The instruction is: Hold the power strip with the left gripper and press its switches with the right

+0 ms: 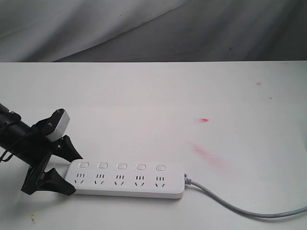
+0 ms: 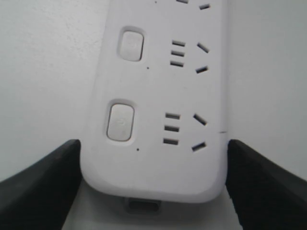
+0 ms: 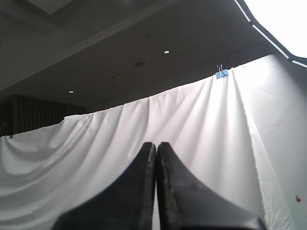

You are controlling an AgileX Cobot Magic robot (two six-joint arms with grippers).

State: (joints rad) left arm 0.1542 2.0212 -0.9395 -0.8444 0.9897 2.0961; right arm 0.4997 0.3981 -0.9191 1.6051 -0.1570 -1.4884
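The long white power strip [image 1: 127,179] lies near the table's front edge, and its grey cord [image 1: 230,203] trails off to the right. Its five square switches [image 1: 121,166] run in a row along the far side; two of them [image 2: 120,120] show in the left wrist view. My left gripper [image 1: 74,172] straddles the strip's left end, one black finger [image 2: 48,177] against each long side of the strip [image 2: 158,158]. My right gripper [image 3: 156,143] is shut on nothing and points at a white cloth. It is out of the exterior view.
Red smears [image 1: 208,155] and a small red spot [image 1: 205,120] mark the white table [image 1: 153,96] right of centre. A grey draped backdrop [image 1: 144,28] hangs behind the table. A blue clip [image 3: 221,73] holds the white cloth in the right wrist view.
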